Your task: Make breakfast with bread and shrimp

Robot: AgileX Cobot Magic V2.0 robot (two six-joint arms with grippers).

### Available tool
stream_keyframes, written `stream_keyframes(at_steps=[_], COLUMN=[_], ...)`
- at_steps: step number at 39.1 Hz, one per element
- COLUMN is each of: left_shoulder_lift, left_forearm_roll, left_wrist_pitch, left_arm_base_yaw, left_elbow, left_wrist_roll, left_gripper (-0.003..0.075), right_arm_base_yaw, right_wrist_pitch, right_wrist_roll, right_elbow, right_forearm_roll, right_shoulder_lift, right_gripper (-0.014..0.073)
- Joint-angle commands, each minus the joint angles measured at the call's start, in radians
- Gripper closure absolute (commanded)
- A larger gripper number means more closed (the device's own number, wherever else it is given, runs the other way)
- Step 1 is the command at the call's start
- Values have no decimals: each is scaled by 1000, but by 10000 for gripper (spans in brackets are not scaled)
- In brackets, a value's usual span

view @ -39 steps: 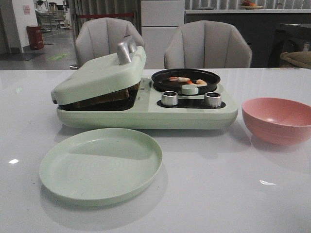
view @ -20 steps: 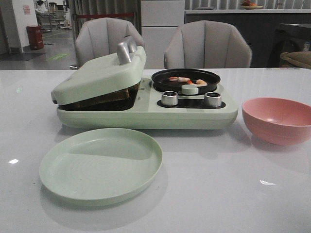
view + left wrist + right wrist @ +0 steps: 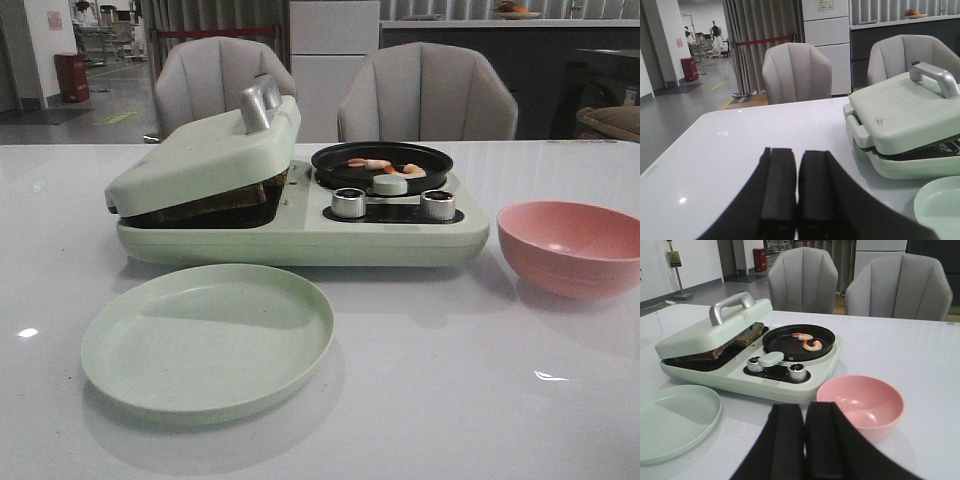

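The right gripper (image 3: 804, 440) and left gripper (image 3: 796, 192) are clear of each other, well apart from the bread (image 3: 225, 197) clamped under the lid (image 3: 205, 155); shrimp (image 3: 810, 342) lie in the pan (image 3: 785, 342), beyond the pink bowl (image 3: 861, 402).

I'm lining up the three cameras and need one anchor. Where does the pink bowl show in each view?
Front view: the pink bowl sits at the right edge, right of the green breakfast maker.
Left wrist view: not in it; only the maker's lidded end shows.
Right wrist view: centre-right, just beyond the shut right gripper.
Shared landmark: the lid's silver handle, seen in all three.
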State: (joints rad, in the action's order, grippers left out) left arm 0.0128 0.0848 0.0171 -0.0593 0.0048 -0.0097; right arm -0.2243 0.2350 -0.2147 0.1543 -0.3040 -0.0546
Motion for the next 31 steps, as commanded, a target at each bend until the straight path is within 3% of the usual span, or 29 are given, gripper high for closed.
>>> stream_keyframes(at_steps=[1,4,10,20,31], left_shoulder_lift=[11,11,11,11,11], left_forearm_roll=[-3,-3,-3,-3,-3], left_wrist_pitch=[-83,-83,-83,-83,-83], left_arm_base_yaw=[-3,-3,-3,-3,-3], left_elbow=[22,22,22,22,22], left_wrist_roll=[-10,-10,-10,-10,-10], left_gripper=[606,606,606,606,606], right_arm_base_yaw=[2,2,4,7,97], right_wrist_pitch=[-157,-235,-340,-336,-336], right_wrist_roll=[125,205,221,221,221], right_elbow=[3,-23,-93,-164,-164], right_forearm_roll=[144,228,266,265,265], right_shoulder_lift=[-8,-8,9,87,87], right_gripper=[432,432,432,432,432])
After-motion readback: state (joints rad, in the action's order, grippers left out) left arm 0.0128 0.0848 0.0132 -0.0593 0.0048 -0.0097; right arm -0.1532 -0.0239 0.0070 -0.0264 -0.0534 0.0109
